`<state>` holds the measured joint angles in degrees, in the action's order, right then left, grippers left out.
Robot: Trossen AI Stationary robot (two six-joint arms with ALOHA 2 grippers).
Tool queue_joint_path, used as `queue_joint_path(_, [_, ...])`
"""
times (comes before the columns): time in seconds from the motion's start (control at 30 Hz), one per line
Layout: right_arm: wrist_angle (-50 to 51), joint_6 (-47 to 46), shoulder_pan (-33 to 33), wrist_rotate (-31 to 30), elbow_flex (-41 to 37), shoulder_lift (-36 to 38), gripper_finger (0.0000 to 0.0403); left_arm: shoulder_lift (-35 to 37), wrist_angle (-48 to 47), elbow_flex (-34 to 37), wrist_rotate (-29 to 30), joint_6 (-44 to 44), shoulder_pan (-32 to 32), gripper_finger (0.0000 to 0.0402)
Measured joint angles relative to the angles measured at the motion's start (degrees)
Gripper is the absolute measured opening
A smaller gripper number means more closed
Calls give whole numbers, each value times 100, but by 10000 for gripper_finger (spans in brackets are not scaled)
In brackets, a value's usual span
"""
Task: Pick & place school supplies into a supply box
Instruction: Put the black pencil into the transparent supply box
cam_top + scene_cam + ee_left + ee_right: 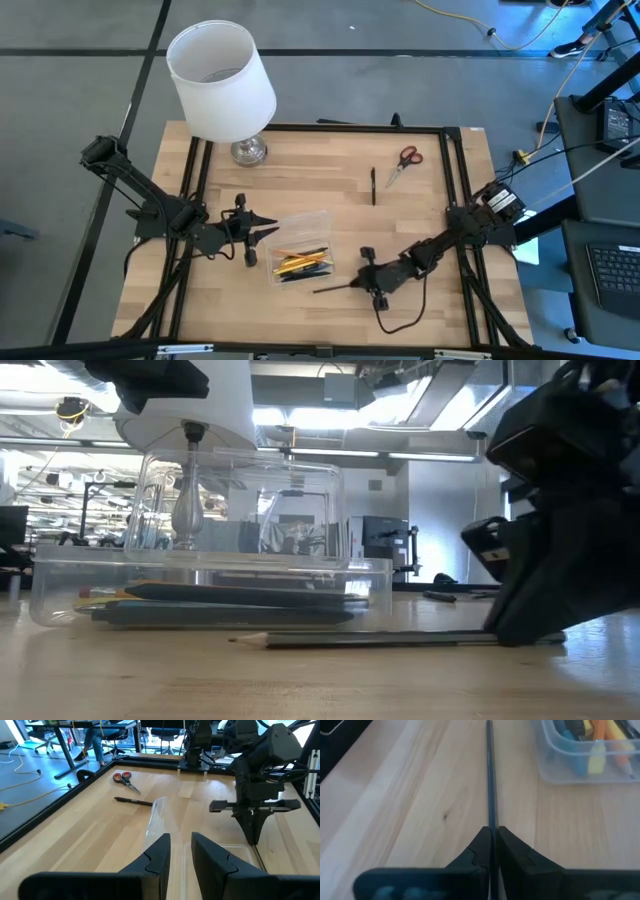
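The right pincer [493, 836] is clamped on a dark pencil [490, 780] lying on the worktop [300, 170] just beside the supply box [298, 246], ready for lifting in; the left pincer [179, 851], narrowly parted and empty, waits at the box's other side

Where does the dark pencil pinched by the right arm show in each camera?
High: dark pencil lower centre, below the clear plastic box.
Low: along the wood, bottom centre.
Left wrist: at the right, running down from the right gripper's fingertips.
Right wrist: running up the middle from the right gripper.
Shared landmark: the box.
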<state>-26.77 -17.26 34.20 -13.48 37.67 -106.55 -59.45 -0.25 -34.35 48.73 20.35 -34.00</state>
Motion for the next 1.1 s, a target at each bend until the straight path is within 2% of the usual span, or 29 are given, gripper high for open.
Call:
queue_joint_path(0.27, [267,42,154,-358,-11,307,26,-1,0,0,0,-3,-2,72])
queue_joint_path(0.57, [216,113,145,-450,13,368,26,-1,0,0,2,-3,0,72])
queue_joint_path(0.8, [487,296,135,-535,174,1047,26,1,-2,2,20,-7,0,72])
queue_joint_path(0.97, [667,413,-158,-1033,271,1408,26,1,0,2,46,-7,0,72])
queue_joint_path(1.1, [657,585,-550,-795,417,1339,28,1,0,2,46,-8,0,72])
